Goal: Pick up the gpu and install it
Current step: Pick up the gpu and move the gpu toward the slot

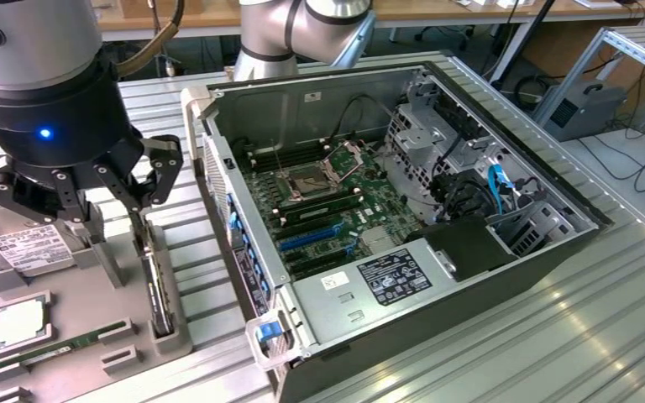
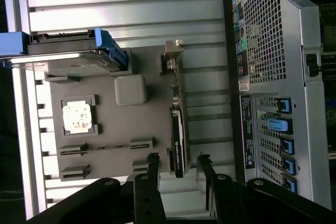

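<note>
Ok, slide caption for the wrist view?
Open gripper hovers above the gpu, standing on edge in the grey tray beside the computer case.

The black 2-fingered gripper (image 2: pixel 177 157) is cut off behind its finger ends by the wrist picture's edge. Below those ends, the thin black-and-green gpu card (image 2: pixel 177 140) stands on edge in the grey slotted holder tray (image 2: pixel 105 124), so its 2 broad faces are hidden. In the exterior view the gripper covers part of the silver hard drive (image 1: pixel 18 248) with a white label, whose print is too small to read. The open grey metal computer case (image 1: pixel 300 92) loses 1 corner to that view's edge, and the text on its white sticker (image 1: pixel 338 282) is unreadable.
</note>
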`<state>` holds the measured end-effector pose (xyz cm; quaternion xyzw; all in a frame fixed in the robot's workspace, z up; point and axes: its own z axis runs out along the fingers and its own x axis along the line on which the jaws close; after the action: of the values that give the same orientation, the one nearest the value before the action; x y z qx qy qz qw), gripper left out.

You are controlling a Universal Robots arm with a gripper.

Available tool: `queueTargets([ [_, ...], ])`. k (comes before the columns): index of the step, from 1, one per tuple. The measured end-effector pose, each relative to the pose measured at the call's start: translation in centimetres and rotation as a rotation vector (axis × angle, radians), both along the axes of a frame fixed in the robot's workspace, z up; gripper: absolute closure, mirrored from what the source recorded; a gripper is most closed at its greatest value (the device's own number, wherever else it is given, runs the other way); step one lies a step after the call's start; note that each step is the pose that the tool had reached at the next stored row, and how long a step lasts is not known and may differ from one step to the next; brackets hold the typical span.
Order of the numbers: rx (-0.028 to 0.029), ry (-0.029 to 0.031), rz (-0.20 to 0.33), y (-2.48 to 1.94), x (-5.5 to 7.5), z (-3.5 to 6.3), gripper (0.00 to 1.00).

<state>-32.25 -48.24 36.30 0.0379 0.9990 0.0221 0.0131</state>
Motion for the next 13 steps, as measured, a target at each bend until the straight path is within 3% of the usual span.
queueTargets([
  [7, -0.0001, 0.0001, 0.0, 0.0, 0.0, -2.34, 0.58],
  [13, 0.0, 0.0, 0.0, 0.0, 0.0, -3.55, 0.58],
])
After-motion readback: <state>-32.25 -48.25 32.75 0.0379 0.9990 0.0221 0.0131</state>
